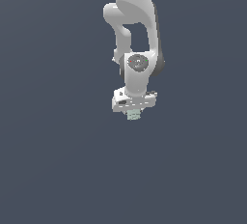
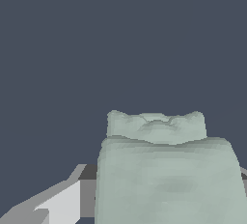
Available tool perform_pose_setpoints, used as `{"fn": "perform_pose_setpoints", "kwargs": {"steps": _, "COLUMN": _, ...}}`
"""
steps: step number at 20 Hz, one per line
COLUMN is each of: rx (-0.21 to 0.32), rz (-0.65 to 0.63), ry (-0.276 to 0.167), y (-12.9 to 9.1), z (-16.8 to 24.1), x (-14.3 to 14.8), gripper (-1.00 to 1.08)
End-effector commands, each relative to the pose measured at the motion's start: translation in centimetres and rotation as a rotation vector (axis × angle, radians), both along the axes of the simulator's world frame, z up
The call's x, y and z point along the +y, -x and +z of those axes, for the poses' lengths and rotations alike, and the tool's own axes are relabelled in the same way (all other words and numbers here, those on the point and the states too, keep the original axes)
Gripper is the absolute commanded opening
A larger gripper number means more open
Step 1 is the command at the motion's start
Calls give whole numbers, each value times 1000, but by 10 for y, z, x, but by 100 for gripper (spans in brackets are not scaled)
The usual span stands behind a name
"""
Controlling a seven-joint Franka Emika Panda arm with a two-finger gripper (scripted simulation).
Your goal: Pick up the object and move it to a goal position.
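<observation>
Exterior view, frame centre: gripper (image 1: 133, 112) clamped on the object (image 1: 133, 116); it looks small, light, rigid, lumpy, so best pinched across its ridged sides.

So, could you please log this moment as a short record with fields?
arm: white Panda, reaching down, seen in the exterior view
gripper: closed around the block
block: pale mint green, lumpy, between the fingers, narrower than the gripper
surroundings: plain dark grey-blue; no goal marker visible
block contact with a surface: cannot tell
</observation>
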State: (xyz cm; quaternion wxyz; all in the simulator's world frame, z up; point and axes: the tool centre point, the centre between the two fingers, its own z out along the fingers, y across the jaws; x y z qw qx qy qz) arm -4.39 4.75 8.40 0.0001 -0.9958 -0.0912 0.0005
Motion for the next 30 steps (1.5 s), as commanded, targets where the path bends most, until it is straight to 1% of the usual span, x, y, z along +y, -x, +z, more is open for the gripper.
{"fn": "perform_pose_setpoints", "kwargs": {"steps": 1, "rx": -1, "rz": -1, "ry": 0, "y": 7, "z": 18, "x": -16, "gripper": -100}}
{"fn": "perform_pose_setpoints", "kwargs": {"steps": 21, "rx": -1, "rz": -1, "ry": -4, "y": 70, "z": 192, "x": -173, "gripper": -100}}
{"fn": "perform_pose_setpoints", "kwargs": {"steps": 26, "rx": -1, "rz": -1, "ry": -3, "y": 81, "z": 227, "x": -205, "gripper": -100}}
{"fn": "perform_pose_setpoints", "kwargs": {"steps": 30, "rx": -1, "rz": -1, "ry": -2, "y": 87, "z": 247, "x": -223, "gripper": -100}}
